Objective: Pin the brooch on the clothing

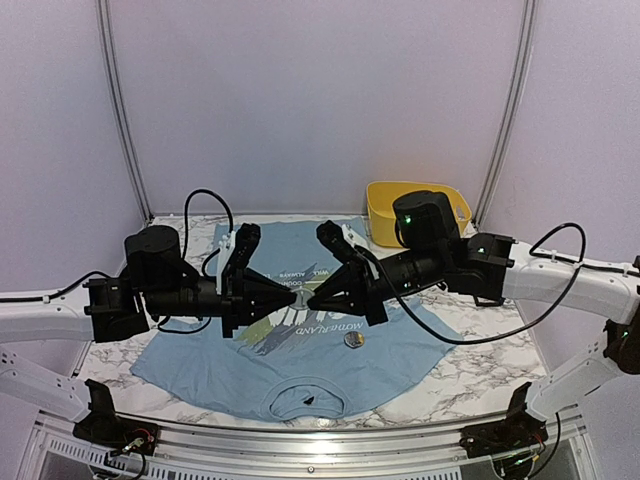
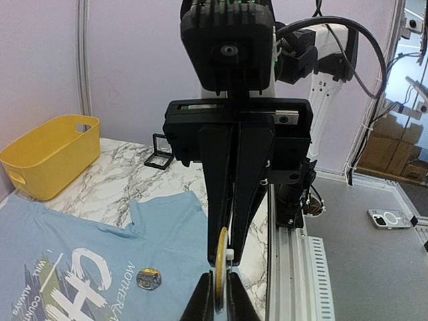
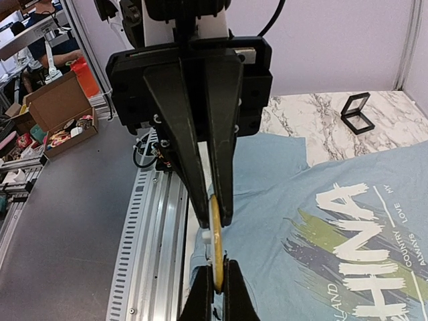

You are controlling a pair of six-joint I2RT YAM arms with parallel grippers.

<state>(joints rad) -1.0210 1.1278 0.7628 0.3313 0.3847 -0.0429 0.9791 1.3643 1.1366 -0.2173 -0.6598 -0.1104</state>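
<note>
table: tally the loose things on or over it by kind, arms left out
light blue printed T-shirt: 1
round brooches: 2 (lying brooch, held brooch)
yellow plastic basket: 1
small black square frame: 1
total: 5

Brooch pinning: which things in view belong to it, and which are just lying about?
Part of the job:
brooch, gripped between the left gripper and right gripper
light blue CHINA T-shirt

Just lying about:
round badge on the T-shirt
yellow basket
small black frame
phone off the table
</note>
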